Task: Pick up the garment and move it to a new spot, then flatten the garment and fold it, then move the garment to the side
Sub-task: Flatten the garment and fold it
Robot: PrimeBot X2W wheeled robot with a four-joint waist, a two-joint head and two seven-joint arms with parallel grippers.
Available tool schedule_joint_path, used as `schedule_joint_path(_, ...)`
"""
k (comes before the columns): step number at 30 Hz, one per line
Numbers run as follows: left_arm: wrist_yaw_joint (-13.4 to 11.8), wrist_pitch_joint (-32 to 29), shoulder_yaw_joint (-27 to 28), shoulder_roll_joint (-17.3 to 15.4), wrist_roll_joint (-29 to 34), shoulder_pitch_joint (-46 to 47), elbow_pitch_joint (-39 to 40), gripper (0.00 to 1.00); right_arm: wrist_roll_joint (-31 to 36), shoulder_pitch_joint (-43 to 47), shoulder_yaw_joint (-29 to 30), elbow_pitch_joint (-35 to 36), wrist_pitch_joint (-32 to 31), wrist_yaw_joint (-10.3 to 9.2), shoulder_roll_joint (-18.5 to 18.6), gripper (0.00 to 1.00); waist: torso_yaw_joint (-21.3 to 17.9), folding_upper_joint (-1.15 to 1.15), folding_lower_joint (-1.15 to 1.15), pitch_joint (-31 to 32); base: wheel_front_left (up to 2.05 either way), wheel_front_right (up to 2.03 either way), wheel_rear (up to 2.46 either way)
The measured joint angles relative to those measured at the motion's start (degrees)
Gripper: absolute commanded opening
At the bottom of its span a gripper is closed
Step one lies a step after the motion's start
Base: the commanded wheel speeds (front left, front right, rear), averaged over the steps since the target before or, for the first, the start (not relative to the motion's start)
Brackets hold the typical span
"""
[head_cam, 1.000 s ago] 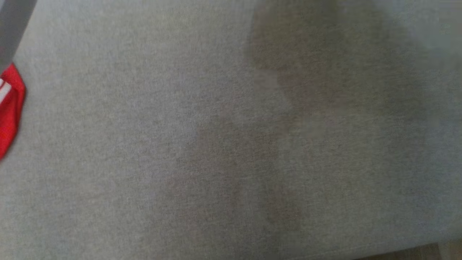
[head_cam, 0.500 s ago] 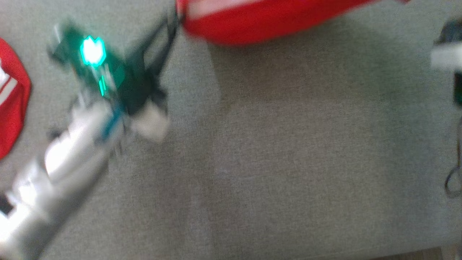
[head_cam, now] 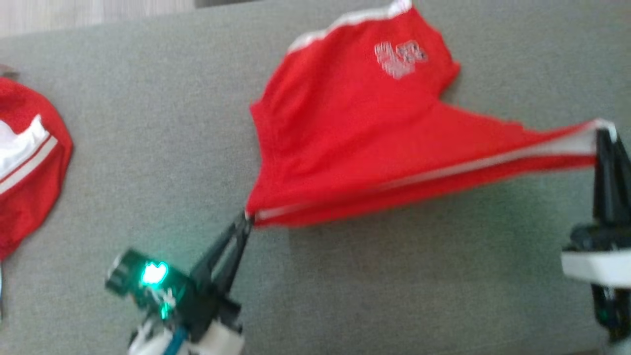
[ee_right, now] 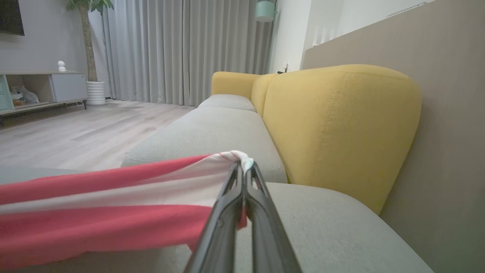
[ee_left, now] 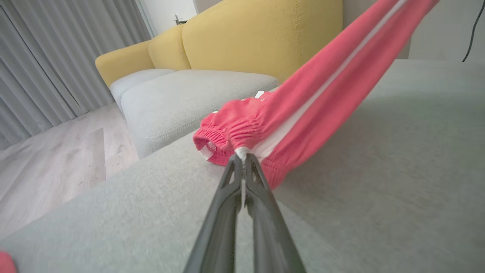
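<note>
Red fabric shorts with a white side stripe (head_cam: 355, 143) hang stretched between both grippers over the grey upholstered sofa seat (head_cam: 148, 172). The far part rests on the seat and the near edge is lifted. Left gripper (head_cam: 245, 219) is clamped on the stripe by the gathered elastic edge. Right gripper (head_cam: 604, 135) is clamped on the other striped end. The step looks like moving and flattening. The next move calls for lowering evenly with tension kept, clear of the second red-and-white garment (head_cam: 24, 162) at the left.
</note>
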State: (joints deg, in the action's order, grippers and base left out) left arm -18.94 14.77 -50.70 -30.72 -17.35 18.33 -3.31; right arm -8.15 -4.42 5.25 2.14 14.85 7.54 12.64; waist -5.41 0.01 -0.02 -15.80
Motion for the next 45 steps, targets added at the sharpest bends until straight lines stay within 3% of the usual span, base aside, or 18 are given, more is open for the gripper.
schedule_joint_path(4, -1.79, 0.01, -0.35, -0.8, -0.16, -5.06, 3.89, 0.0, -0.01, 6.39, 2.6, 4.04, -0.79, 0.0, -0.74, 0.0, -0.01, 0.0, 0.01, 1.35, 0.0, 0.0, 0.0)
schedule_joint_path(8, -1.15, -0.63, -0.54, -0.77, -0.49, -3.82, 5.76, 0.0, -0.55, 6.65, 3.63, 5.2, -3.44, 0.0, -1.08, 0.0, 1.22, 0.0, 0.01, 1.18, 0.0, 0.0, 0.0)
schedule_joint_path(18, 1.88, -5.25, 0.81, 5.49, 1.23, 15.61, -1.94, 0.0, -4.11, -13.29, -0.25, -6.31, -5.87, 0.0, 6.42, 0.0, 4.05, 0.0, 0.04, -6.0, 0.0, 0.0, 0.0)
schedule_joint_path(23, 4.92, -7.9, 0.78, 8.14, 0.18, 20.79, -6.16, 0.0, -5.61, -22.54, -5.35, -12.95, -7.3, 0.0, 11.07, 0.0, 5.55, 0.0, 0.04, -9.95, 0.0, 0.0, 0.0)
schedule_joint_path(31, 4.81, -9.48, 1.48, 10.1, 0.35, 27.25, -10.26, 0.0, -7.37, -36.83, -15.99, -23.87, -7.78, 0.0, 16.39, 0.0, 7.82, 0.0, 0.04, -14.63, 0.0, 0.0, 0.0)
schedule_joint_path(38, 5.9, -10.25, 0.87, 12.3, 0.23, 28.76, -11.95, 0.0, -10.67, -44.06, -24.47, -31.74, -7.78, 0.0, 19.02, 0.0, 10.28, 0.0, 0.03, -17.0, 0.0, 0.0, 0.0)
schedule_joint_path(39, 5.95, -10.25, 0.71, 12.7, 0.23, 29.04, -12.37, 0.0, -11.31, -45.03, -25.86, -32.95, -7.81, 0.0, 19.26, 0.02, 10.69, 0.0, 0.03, -17.31, 0.0, 0.0, 0.0)
schedule_joint_path(41, 6.37, -10.23, 0.6, 13.44, 0.22, 29.72, -13.23, 0.0, -12.37, -46.65, -28.15, -35.21, -7.7, 0.0, 19.44, 0.33, 11.37, 0.0, 0.03, -17.77, 0.0, 0.0, 0.0)
schedule_joint_path(43, 6.39, -10.15, 0.49, 13.91, 0.22, 30.3, -14.14, 0.11, -13.32, -47.94, -29.92, -37.47, -7.06, 0.0, 19.42, 1.0, 11.78, -0.01, 0.03, -17.94, 0.0, 0.0, 0.0)
schedule_joint_path(44, 6.41, -10.13, 0.38, 14.0, 0.22, 30.49, -14.69, 0.18, -13.95, -48.38, -30.72, -38.5, -6.46, 0.0, 19.37, 1.0, 11.81, -0.01, 0.04, -17.83, 0.0, 0.0, 0.0)
schedule_joint_path(45, 6.39, -9.95, 0.3, 14.07, 0.22, 30.57, -15.23, 0.45, -14.71, -48.69, -31.25, -39.5, -5.61, 0.0, 19.24, 1.0, 11.74, -0.01, 0.04, -17.62, 0.0, 0.0, 0.0)
